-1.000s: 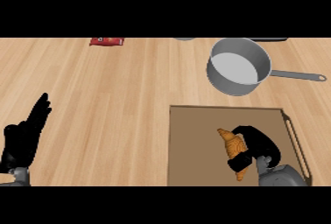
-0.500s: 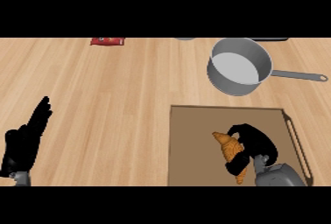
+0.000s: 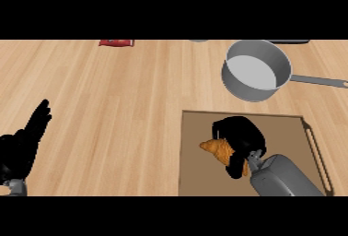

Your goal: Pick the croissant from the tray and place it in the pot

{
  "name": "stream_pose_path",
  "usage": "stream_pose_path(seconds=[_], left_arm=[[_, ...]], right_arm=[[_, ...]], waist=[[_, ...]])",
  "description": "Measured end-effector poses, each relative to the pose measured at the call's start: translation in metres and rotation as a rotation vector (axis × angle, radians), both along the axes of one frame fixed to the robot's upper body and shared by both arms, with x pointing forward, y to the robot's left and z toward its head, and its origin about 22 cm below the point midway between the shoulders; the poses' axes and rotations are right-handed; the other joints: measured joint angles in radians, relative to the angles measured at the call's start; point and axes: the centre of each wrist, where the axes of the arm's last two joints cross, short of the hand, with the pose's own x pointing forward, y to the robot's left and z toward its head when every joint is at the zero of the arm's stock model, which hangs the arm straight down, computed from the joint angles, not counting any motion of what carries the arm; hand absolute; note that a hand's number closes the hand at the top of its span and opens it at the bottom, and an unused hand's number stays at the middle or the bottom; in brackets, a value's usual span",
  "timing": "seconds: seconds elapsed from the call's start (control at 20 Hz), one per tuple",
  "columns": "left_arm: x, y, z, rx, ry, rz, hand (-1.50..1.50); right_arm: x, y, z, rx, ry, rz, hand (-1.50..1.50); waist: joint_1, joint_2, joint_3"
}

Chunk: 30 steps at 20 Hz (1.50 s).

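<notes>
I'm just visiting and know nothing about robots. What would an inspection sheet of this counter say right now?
Surface: wooden counter, light planks.
Job's things: croissant over the brown tray, partly hidden by the hand; grey pot beyond the tray, handle pointing right, nothing seen inside.
Clutter: red item at the far edge, cut off.
Hands: right hand curled round the croissant; left hand open, resting at the left edge.
Cables: nothing seen.
Surroundings: nothing seen beyond the counter.

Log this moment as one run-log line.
phase: grasp | right robot hand: curled round croissant over tray | left robot hand: open, resting at left edge | pot: empty, beyond tray
</notes>
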Motion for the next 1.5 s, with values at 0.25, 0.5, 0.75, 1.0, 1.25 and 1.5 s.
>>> stream_pose_path(seconds=[0.25, 0.5, 0.75, 1.0, 1.25, 1.5], left_arm=[[-0.005, -0.002, -0.003, -0.006, 0.002, 0.01, 0.0], [-0.003, 0.0, -0.003, -0.007, 0.005, 0.03, 0.0], [-0.004, 0.003, -0.005, -0.007, 0.006, 0.033, 0.0], [-0.001, -0.002, -0.003, -0.007, 0.006, 0.02, 0.0], [-0.005, -0.004, 0.001, -0.002, -0.001, 0.023, 0.0], [-0.003, -0.005, 0.001, -0.003, -0.004, 0.011, 0.0]], right_arm=[[0.004, 0.007, 0.029, -0.017, -0.259, 0.033, 1.5], [0.001, 0.006, 0.075, 0.028, -0.554, -0.031, 1.5], [0.001, -0.007, 0.113, 0.153, -0.688, -0.12, 1.5], [0.015, -0.027, 0.128, 0.271, -0.742, -0.192, 1.5], [0.037, -0.055, 0.139, 0.333, -0.777, -0.225, 1.5], [0.075, -0.084, 0.145, 0.374, -0.79, -0.252, 1.5]], waist=[[-0.013, -0.003, 0.0], [-0.029, -0.007, 0.0], [-0.028, -0.005, -0.001], [-0.022, -0.002, 0.0], [-0.018, -0.002, 0.0], [-0.011, 0.001, 0.0]])
